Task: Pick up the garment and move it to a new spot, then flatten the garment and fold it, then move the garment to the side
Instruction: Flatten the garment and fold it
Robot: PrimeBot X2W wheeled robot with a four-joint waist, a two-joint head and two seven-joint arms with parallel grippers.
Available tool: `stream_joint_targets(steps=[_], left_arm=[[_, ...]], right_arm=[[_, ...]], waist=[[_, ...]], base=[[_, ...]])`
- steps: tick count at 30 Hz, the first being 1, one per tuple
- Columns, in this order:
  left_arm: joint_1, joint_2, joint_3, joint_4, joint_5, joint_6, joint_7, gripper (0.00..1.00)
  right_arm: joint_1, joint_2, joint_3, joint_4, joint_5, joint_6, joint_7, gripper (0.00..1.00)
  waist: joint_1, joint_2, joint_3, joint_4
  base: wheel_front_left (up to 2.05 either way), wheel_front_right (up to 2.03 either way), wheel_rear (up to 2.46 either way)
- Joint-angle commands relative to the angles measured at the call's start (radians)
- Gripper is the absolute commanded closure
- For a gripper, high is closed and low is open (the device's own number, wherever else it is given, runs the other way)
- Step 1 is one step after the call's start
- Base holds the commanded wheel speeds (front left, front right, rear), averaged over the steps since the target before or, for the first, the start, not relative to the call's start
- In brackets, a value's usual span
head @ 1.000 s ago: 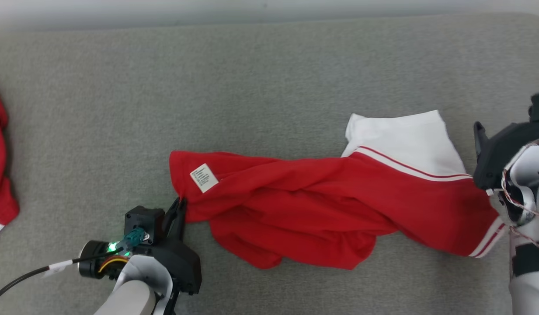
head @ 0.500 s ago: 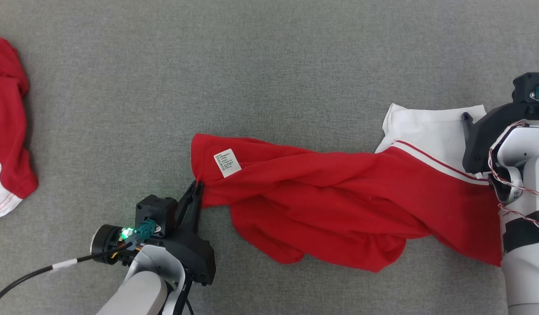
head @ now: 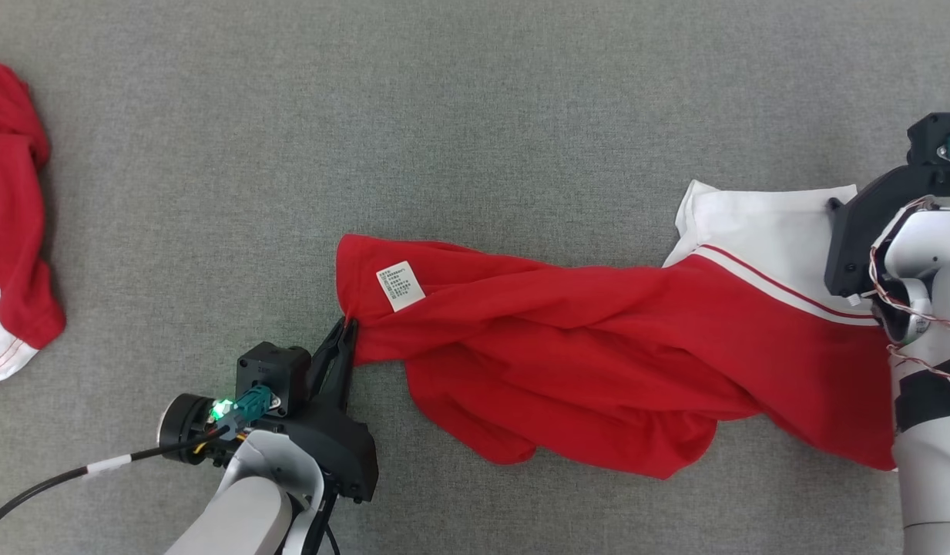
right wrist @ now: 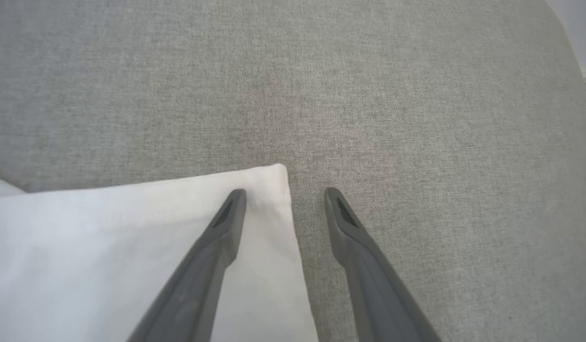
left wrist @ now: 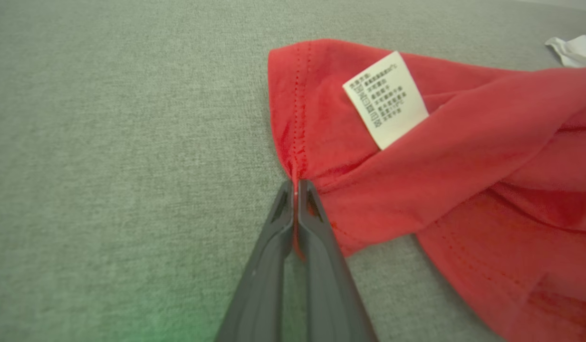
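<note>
The left gripper (left wrist: pixel 296 185) stays clamped on the red hem of the garment (head: pixel 598 362), at its near-left corner, just below the white care label (head: pixel 401 286). The right gripper (right wrist: pixel 284 191), jaws apart, straddles the far-right corner of the white panel (head: pixel 760 223). One finger is over the cloth and the other over the grey surface (head: pixel 367 116); contact cannot be told. Since half a second ago the right arm has edged slightly farther and rightward, hiding most of the finger then seen over the panel. The garment lies twisted across the middle, as it did then. A second red garment (head: pixel 12 231) sits at the left edge.
</note>
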Motion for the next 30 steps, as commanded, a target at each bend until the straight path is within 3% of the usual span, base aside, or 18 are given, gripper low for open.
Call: stream_joint_targets(steps=[1,5,9,11,13,15,17,18,23,28,30], left_arm=[[0.003,0.014,-0.003,0.014,-0.009,0.007,0.014,1.0],[-0.003,0.018,-0.005,0.009,-0.007,0.008,0.019,1.0],[0.001,0.028,-0.003,0.004,-0.009,0.012,0.021,1.0],[0.008,0.032,-0.002,0.002,-0.012,0.015,0.023,1.0],[0.012,0.034,-0.002,-0.002,-0.015,0.015,0.023,1.0],[0.011,0.032,-0.005,-0.005,-0.016,0.015,0.024,1.0],[0.008,0.032,-0.009,-0.006,-0.015,0.016,0.027,1.0],[0.006,0.032,-0.009,-0.006,-0.015,0.017,0.027,1.0],[-0.005,0.026,0.015,-0.015,-0.027,0.011,-0.013,1.0],[-0.032,-0.006,0.105,-0.077,-0.157,-0.083,-0.095,1.0],[-0.057,0.02,0.159,-0.102,-0.217,-0.125,-0.092,1.0]], right_arm=[[0.007,-0.021,0.012,0.001,-0.02,-0.002,0.026,0.14],[-0.016,-0.032,0.015,-0.01,-0.011,-0.002,0.058,0.18],[-0.015,-0.035,0.028,-0.042,0.006,-0.002,0.116,0.07],[0.003,-0.04,0.034,-0.051,0.021,-0.002,0.151,0.11],[0.02,-0.04,0.031,-0.06,0.03,-0.002,0.17,0.22],[0.034,-0.037,0.028,-0.066,0.036,-0.002,0.18,0.49],[0.042,-0.034,0.035,-0.074,0.04,-0.002,0.18,0.63],[0.044,-0.035,0.044,-0.081,0.045,-0.002,0.176,1.0],[0.024,-0.044,0.057,-0.135,0.059,-0.002,0.105,1.0],[-0.029,-0.029,0.061,-0.176,0.065,-0.002,-0.038,1.0],[-0.062,-0.029,0.092,-0.184,0.07,-0.002,-0.089,1.0]], waist=[[0.0,-0.0001,0.005,0.002],[0.0,-0.0001,0.013,0.008],[0.0,-0.0001,0.016,0.011],[0.0,-0.0001,0.016,0.012],[0.0,-0.0001,0.018,0.015],[0.0,-0.0001,0.021,0.018],[0.0,-0.0001,0.023,0.021],[0.0,-0.0001,0.024,0.022],[0.0,-0.0001,0.012,0.018],[0.0,-0.0001,-0.03,-0.013],[0.0,-0.0001,-0.052,-0.032]], base=[[0.0,0.0,0.0],[0.0,0.0,0.0],[0.0,0.0,0.0],[0.0,0.0,0.0],[0.0,0.0,0.0],[0.0,0.0,0.0],[0.0,0.0,0.0],[0.0,0.0,0.0],[0.0,0.0,0.0],[0.0,0.0,0.0],[0.0,0.0,0.0]])
